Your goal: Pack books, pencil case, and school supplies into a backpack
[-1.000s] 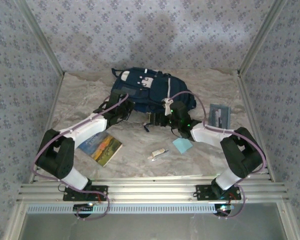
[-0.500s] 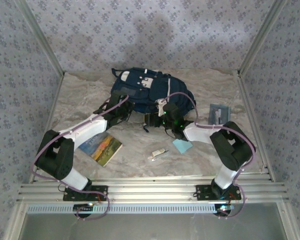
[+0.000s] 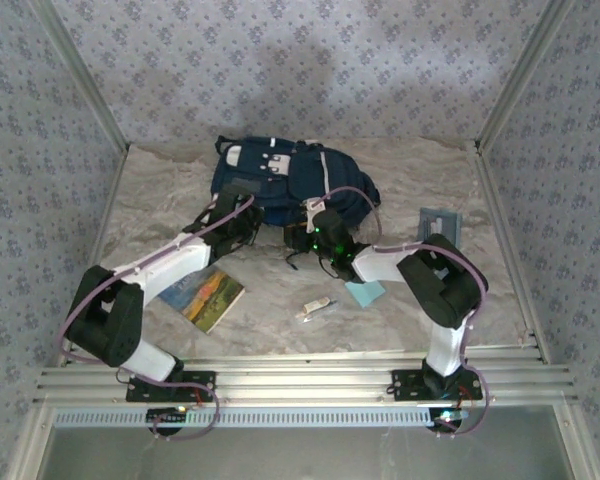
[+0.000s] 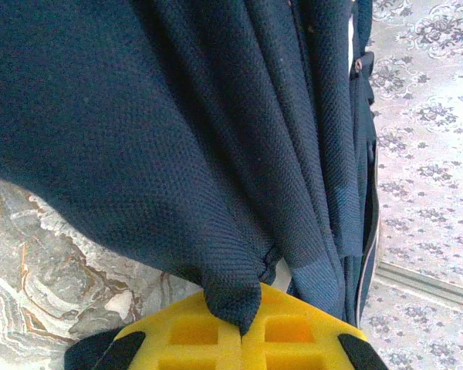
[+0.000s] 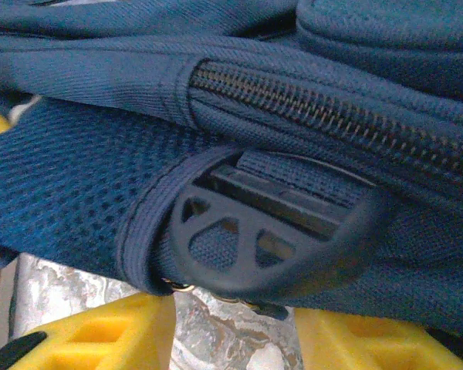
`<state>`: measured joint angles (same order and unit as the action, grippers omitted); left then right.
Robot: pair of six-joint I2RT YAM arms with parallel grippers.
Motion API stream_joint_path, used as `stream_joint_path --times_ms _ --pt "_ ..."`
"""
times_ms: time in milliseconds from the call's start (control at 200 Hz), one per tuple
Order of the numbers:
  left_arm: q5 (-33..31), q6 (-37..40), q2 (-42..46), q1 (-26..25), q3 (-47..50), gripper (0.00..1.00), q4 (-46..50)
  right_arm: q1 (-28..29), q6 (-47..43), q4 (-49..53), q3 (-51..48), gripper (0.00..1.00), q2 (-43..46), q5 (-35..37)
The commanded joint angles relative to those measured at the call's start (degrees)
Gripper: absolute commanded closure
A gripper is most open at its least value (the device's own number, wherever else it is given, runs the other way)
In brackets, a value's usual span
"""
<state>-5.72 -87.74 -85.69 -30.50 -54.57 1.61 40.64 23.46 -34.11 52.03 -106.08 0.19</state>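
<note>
While my left pincer pinches a fold of the backpack and my right pincer stands spread under its strap buckle, I judge nothing packed yet. The book lies nearer me than my left pincer, the light-blue pad and white stick nearer me than my right, and the pencil case off to its right.

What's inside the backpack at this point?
The interior is hidden: the zipper stretch visible on the backpack is shut. The book, pencil case, light-blue pad and white stick lie outside on the table.
</note>
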Motion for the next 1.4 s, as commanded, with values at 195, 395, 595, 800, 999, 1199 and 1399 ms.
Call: stream_joint_path --times_ms 195,395,595,800,999,1199,1399 --pt "1.4 -4.6 5.1 -1.3 -0.8 1.00 -0.6 -0.6 -1.8 -1.0 2.9 0.83 -2.9 5.4" --pt "-0.1 -4.0 4.6 -0.6 -0.6 1.00 0.1 -2.2 -2.6 -0.5 0.6 1.00 -0.2 2.9" --pt "-2.1 -0.5 4.3 2.3 0.3 1.00 2.9 -4.5 -8.3 6.0 -2.7 1.00 4.8 -0.3" --pt "-2.4 1.5 5.4 4.7 2.4 1.00 4.6 -9.1 -12.8 12.9 -5.5 1.00 9.4 -3.7" --pt "0.4 7.8 6.9 6.8 2.4 1.00 7.3 -14.7 -18.0 20.0 -4.4 1.00 11.2 -6.0" --pt "4.0 14.9 8.9 10.6 5.8 1.00 8.1 -20.3 -23.4 28.5 0.6 1.00 9.2 -9.7" --pt "5.3 20.8 7.5 15.3 8.5 1.00 5.8 -21.0 -25.1 34.0 4.8 1.00 8.0 -12.9"
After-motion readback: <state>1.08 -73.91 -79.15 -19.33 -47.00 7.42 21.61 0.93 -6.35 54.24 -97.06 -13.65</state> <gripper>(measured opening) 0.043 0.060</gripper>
